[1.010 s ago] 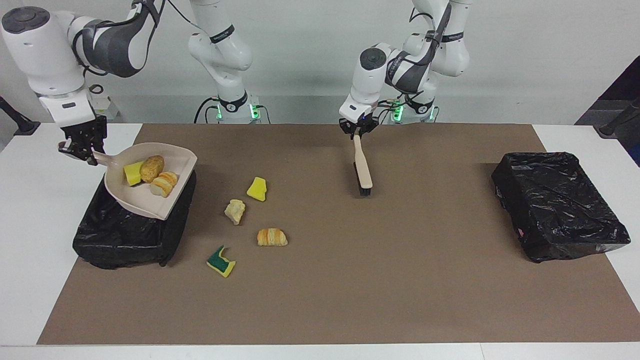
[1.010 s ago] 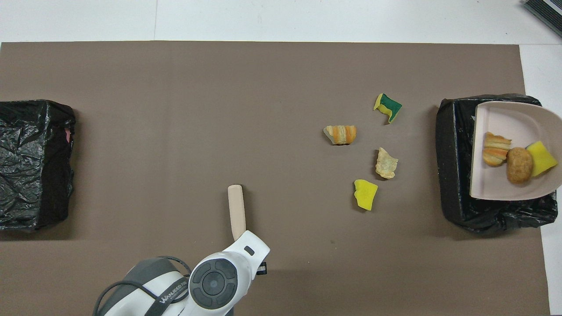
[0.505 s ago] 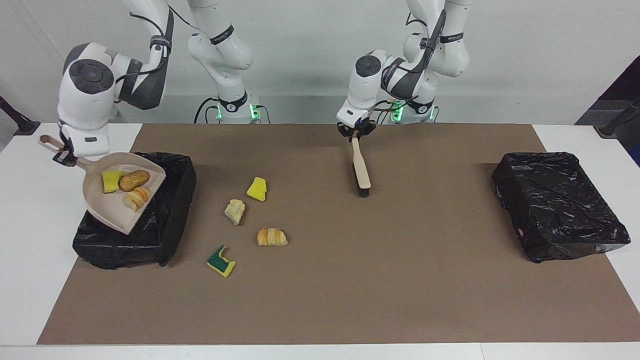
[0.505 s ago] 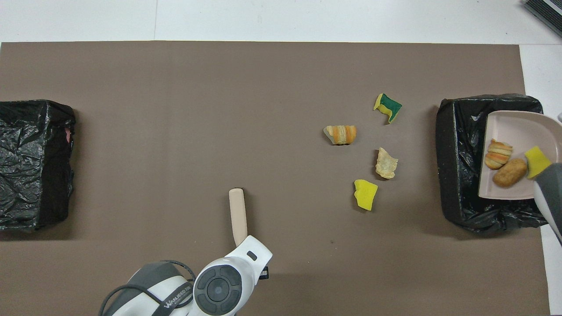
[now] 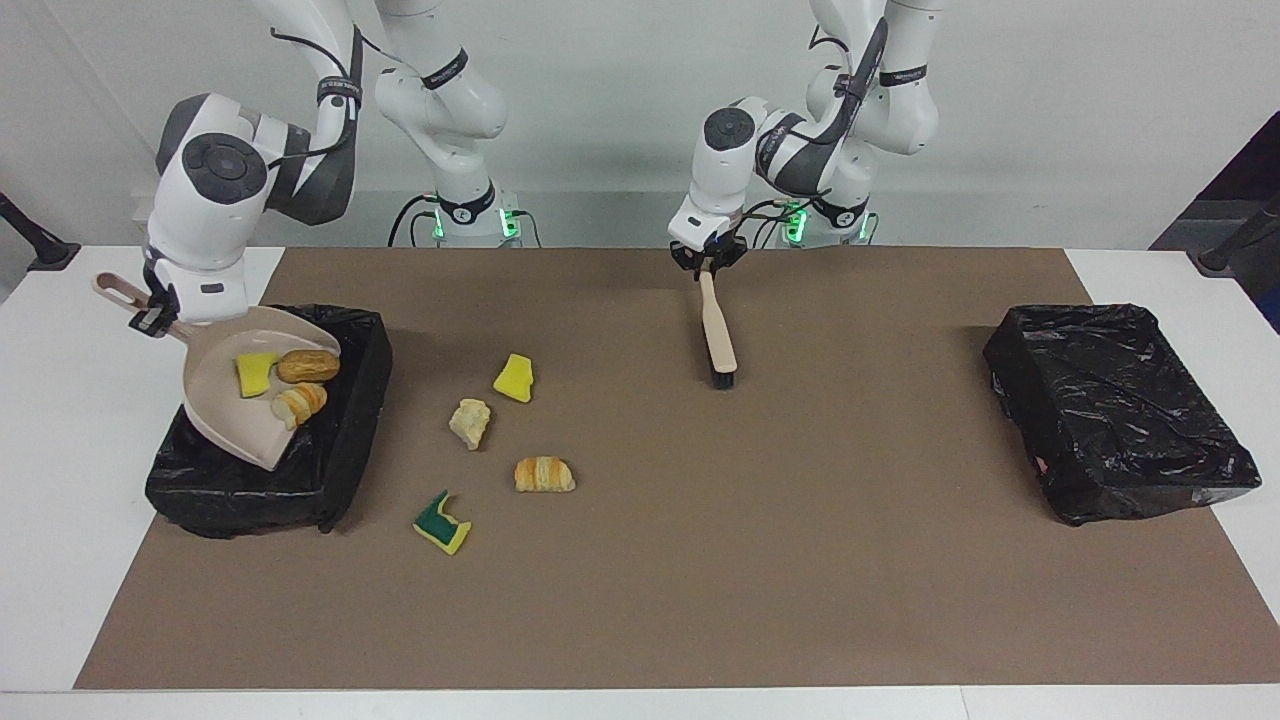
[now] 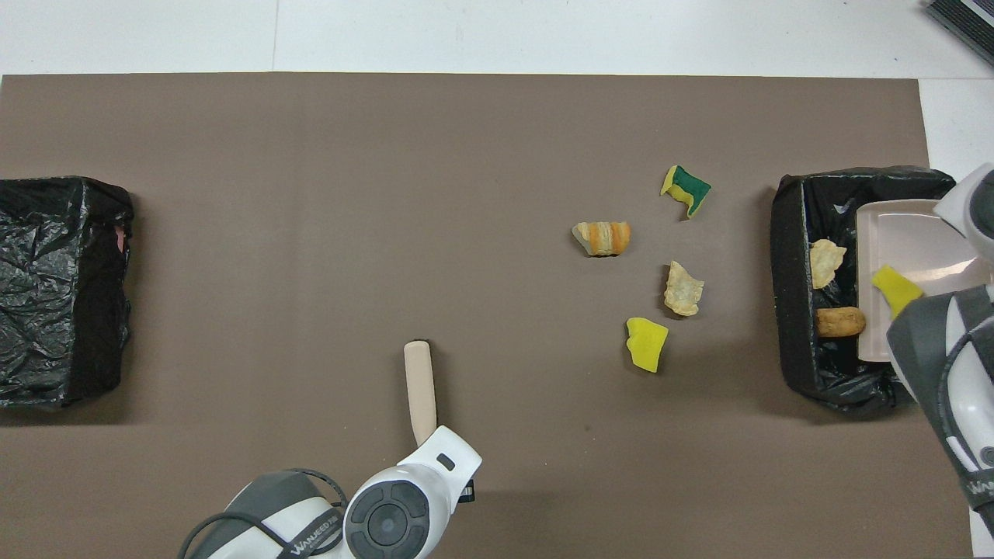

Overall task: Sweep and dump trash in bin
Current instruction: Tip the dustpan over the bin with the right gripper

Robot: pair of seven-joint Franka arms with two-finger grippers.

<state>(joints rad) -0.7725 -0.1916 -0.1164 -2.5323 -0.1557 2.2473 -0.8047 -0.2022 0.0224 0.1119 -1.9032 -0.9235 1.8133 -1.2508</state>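
The right gripper is clenched on the handle of the dustpan and holds it tilted over the bin, at mid-height of the facing view on the right arm's end of the table. Three pieces of trash sit at the pan's low lip: a yellow sponge bit, a brown bread roll and a croissant. From overhead the roll and the croissant look already past the lip and over the bag, while the sponge bit lies on the pan.

The sponge bit is the likeliest to go wrong. It is light and grippy, so it may cling to the pan and ride back out unless the tilt steepens. The pan's lip is close to the bin liner, and catching it could drag the bag or shift the bin. A jerky tilt could also bounce the roll over the rim onto the mat.

Four more pieces lie on the mat in the lower middle of the facing view, near the bin: another yellow bit, a pale bread chunk, a second croissant and a green-and-yellow sponge piece.

The left gripper waits in the upper middle, grasping the brush, whose bristles rest on the mat. A second bin stands at the left arm's end.
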